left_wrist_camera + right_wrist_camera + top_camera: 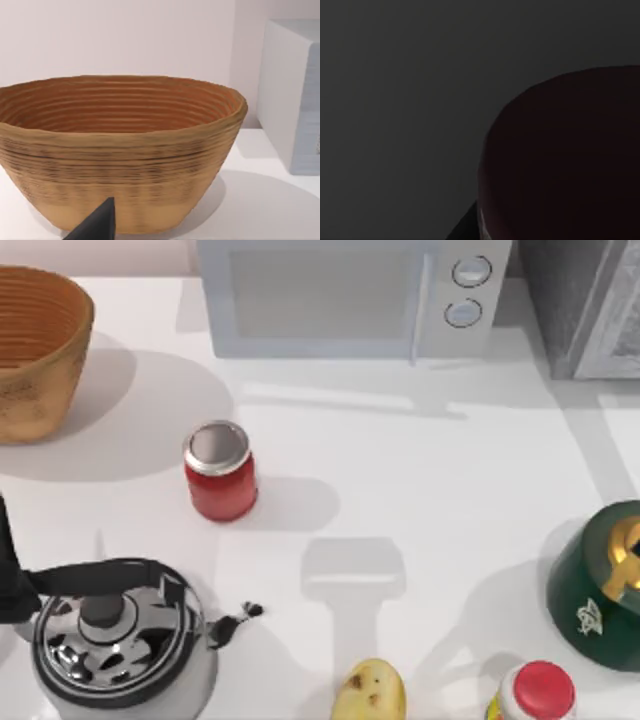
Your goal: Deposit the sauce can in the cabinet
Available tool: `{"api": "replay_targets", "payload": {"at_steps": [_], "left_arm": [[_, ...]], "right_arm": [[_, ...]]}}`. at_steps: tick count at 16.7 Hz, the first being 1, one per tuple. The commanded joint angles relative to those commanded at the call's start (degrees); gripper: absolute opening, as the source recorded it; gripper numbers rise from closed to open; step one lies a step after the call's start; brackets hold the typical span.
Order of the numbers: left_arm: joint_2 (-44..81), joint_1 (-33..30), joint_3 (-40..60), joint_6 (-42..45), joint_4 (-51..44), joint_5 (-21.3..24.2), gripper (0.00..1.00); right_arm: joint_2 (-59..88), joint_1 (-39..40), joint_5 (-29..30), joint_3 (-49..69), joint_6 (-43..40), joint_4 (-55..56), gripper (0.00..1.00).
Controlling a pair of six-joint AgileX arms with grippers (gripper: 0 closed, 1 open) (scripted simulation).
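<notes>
The sauce can is in view. The cabinet (585, 300), a dark grey speckled box with a lighter framed door, stands at the table's far right corner. My left arm (8, 580) is parked at the table's left edge, beside the kettle. In the left wrist view one dark fingertip (97, 226) points toward the woven basket (120, 150). The right wrist view is dark.
A white microwave (340, 295) sits at the back middle and the basket (35, 350) at the back left. A red can (220, 472) stands left of centre. Along the front are a steel kettle (115, 640), a yellowish fruit (368, 692), a red-capped bottle (535, 695) and a green pot (600, 585).
</notes>
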Motion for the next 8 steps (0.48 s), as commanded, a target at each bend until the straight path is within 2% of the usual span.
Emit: {"api": "replay_targets", "payload": {"at_steps": [3,8], "left_arm": [[0.0,0.0,0.0,0.0,0.0,0.0,1.0],[0.0,0.0,0.0,0.0,0.0,0.0,1.0]], "right_arm": [[0.0,0.0,0.0,0.0,0.0,0.0,0.98],[0.0,0.0,0.0,0.0,0.0,0.0,1.0]]}}
